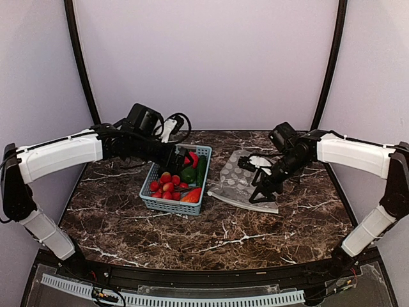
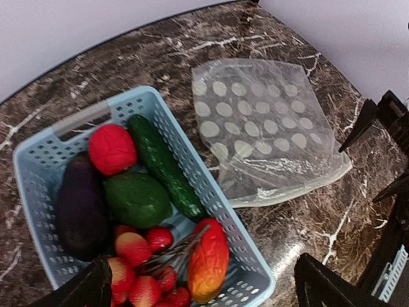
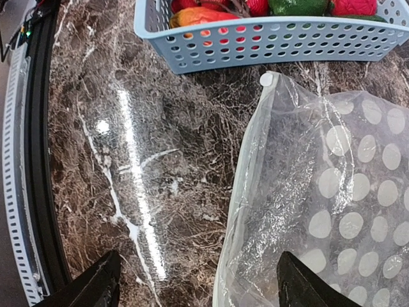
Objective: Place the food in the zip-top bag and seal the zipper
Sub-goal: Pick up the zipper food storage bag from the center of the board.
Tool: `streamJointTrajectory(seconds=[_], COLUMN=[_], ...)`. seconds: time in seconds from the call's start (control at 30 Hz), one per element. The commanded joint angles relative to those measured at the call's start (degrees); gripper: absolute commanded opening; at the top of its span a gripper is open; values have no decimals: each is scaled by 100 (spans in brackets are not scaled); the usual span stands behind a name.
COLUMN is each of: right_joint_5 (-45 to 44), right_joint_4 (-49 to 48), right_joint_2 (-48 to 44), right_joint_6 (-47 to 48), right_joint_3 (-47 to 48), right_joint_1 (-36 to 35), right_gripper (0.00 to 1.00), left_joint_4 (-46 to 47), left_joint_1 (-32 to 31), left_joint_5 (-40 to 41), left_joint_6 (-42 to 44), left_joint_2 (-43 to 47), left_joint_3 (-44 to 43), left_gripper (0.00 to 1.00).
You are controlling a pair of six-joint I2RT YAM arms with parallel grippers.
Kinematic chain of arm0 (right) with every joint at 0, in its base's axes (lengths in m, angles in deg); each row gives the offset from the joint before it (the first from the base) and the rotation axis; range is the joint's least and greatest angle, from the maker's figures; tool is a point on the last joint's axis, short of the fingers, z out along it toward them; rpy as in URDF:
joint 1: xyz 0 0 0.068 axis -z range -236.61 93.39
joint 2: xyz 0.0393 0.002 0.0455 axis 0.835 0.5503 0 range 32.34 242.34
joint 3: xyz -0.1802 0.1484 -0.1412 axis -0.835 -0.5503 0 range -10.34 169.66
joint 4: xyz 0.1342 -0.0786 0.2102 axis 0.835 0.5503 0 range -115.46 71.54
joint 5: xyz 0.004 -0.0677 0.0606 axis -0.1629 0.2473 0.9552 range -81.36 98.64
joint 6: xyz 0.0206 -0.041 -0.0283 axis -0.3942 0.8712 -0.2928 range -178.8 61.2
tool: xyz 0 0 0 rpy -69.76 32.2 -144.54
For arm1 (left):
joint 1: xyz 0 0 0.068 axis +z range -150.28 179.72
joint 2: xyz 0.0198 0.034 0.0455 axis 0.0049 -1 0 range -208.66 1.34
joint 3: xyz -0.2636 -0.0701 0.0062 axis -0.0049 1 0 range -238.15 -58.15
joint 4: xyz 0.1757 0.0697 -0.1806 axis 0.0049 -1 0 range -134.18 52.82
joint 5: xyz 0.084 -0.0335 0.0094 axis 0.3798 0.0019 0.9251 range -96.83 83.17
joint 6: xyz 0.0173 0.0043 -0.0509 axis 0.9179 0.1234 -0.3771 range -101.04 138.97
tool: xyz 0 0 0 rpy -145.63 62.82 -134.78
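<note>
The food lies in a light-blue basket (image 1: 171, 206): cherry tomatoes (image 2: 144, 268), eggplant (image 2: 80, 208), green pepper (image 2: 136, 199), cucumber (image 2: 163, 166), a red piece (image 2: 112, 149) and an orange-red piece (image 2: 208, 259). The clear dotted zip-top bag (image 1: 246, 182) lies flat and empty to the basket's right. Its zipper edge (image 3: 246, 192) faces the near side, with a small white slider (image 3: 266, 79) at the basket end. My left gripper (image 1: 181, 160) hangs open and empty over the basket (image 2: 201, 294). My right gripper (image 1: 259, 190) is open and empty, straddling the bag's zipper edge (image 3: 201, 288).
The basket (image 2: 83, 118) stands left of centre on the dark marble table (image 1: 223, 236), its long wall (image 3: 268, 48) close to the bag's slider end. A black rail (image 3: 38, 160) runs along the table's front edge. Walls close off the back and sides.
</note>
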Motion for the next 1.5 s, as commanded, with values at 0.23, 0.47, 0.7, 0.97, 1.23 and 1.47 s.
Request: streamJointTrajectory(seconds=[0.23,0.47,0.7,0.97,1.23,1.47], right_joint_5=[-1655,-2549,-3452,-3705,-3558,-3078], right_joint_4=[-577,-978,-1285,-1295,-1172,-853], right_joint_2=[578,1061,1364,1604,1550,1191], right_joint_6=[129,-208,-278,-356,-558,-696], right_joint_3=[-32,34,-51,20,195,445], right_joint_1=[-1106,-1442,-1544,-1545,-1355,-902], right_gripper=[74,59,54,38,6,0], left_joint_4=[781,1633,1787,2032,2059,2154], left_joint_1=[310,562,662,662,662,658], left_joint_5=[4076,3363,3255,3133,2533,1690], left_joint_6=[951,1553,1287,1456,1481,1265], left_joint_2=[1611,1830,2210,2477,2428,2319], left_joint_3=[663,2009,2520,2788,2728,2582], left_gripper=[99,82,75,74,73,66])
